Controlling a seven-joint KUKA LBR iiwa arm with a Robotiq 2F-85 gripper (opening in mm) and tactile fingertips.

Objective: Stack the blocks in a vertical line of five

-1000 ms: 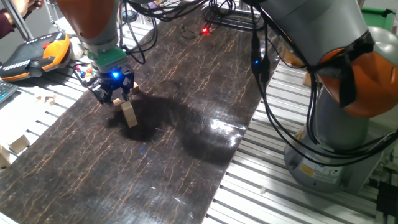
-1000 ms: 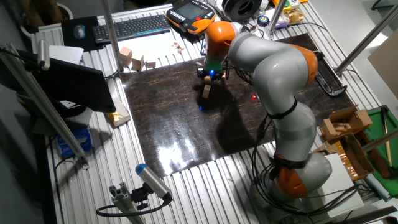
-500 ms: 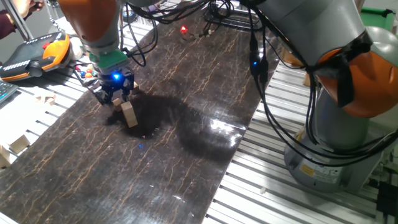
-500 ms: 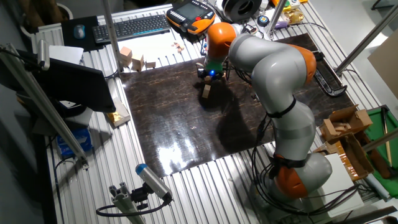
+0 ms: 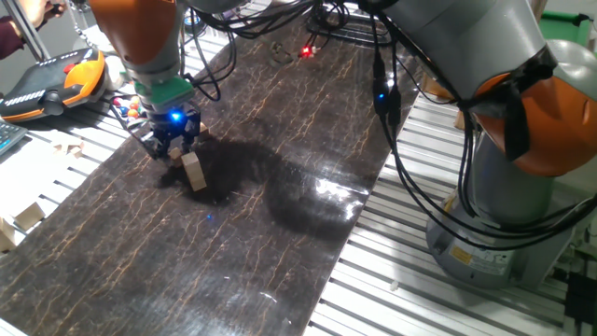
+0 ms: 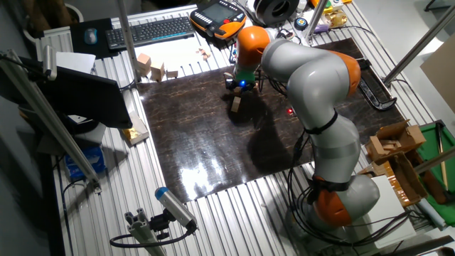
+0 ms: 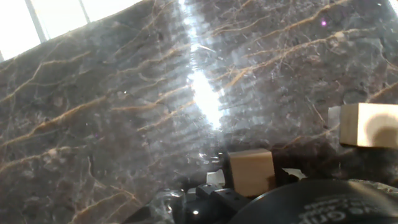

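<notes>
A short stack of small tan wooden blocks [image 5: 194, 172], about two high, stands on the dark marbled mat [image 5: 280, 215]. It also shows in the other fixed view [image 6: 235, 104], and its top block shows at the right of the hand view [image 7: 367, 124]. My gripper [image 5: 173, 147] hangs just left of and behind the stack, a little above the mat, part open around one more tan block [image 7: 250, 171]. In the other fixed view the gripper [image 6: 240, 87] is right behind the stack. Other blocks are visible off the mat.
Larger pale wooden pieces lie off the mat on the slatted table at the left [image 5: 28, 217] and at the back [image 6: 149, 67]. An orange teach pendant [image 5: 56, 79] and some small coloured balls [image 5: 126, 109] sit behind the gripper. The arm's base [image 5: 504, 187] stands to the right.
My gripper has barely shifted, sinking slightly beside the stack with the block still between its open fingers. The stack has not moved.
</notes>
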